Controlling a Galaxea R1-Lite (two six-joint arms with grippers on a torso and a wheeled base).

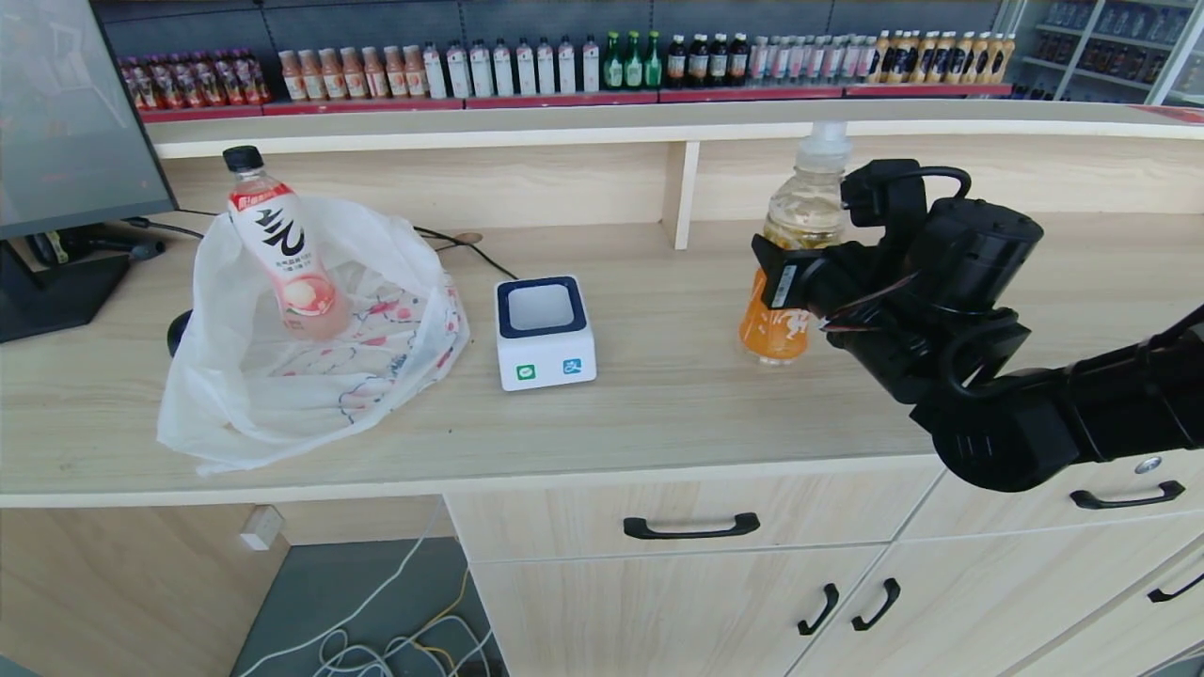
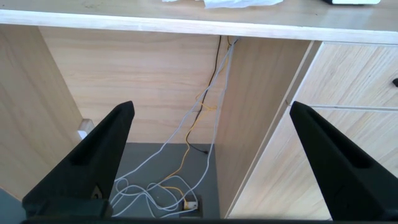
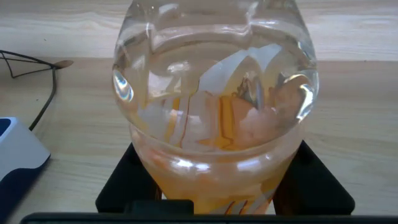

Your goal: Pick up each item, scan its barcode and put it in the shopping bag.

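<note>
Light wood counter [image 1: 658, 414] carries every item under review. Directions are read from the head view, with 12 o'clock pointing away from the robot.

The scanner [image 1: 546, 331], a white box with a dark-rimmed window on top, sits mid-counter. At its 3 o'clock, well apart, the orange-drink bottle [image 1: 776, 329] stands upright. It has a white cap, a clear upper half and an orange lower half. The right gripper [image 1: 809, 268] is clenched round the bottle's middle, and the right wrist view shows the black pads [image 3: 118, 190] pressed against both sides. Whether the bottle's base touches the counter cannot be told.

At the scanner's 9 o'clock, just beside it, lies the shopping bag [image 1: 245, 395] of thin white plastic, its mouth gaping. A pink bottle [image 1: 287, 254] with a black cap leans inside, tilted toward 11 o'clock. The scanner stands between the held bottle and the bag.

A black cable [image 1: 466, 246] runs along the counter at the scanner's 11 o'clock. A monitor [image 1: 66, 113] stands at the bag's 10 o'clock. An upright divider [image 1: 679, 193] rises at the scanner's 1 o'clock, against the back ledge. A row of shelved bottles [image 1: 564, 66] lines the far wall at 12 o'clock.

The left gripper [image 2: 211, 109] hangs below counter level, its jaws released and wide apart. It faces an open bay where loose cables [image 2: 168, 186] lie on the floor.
</note>
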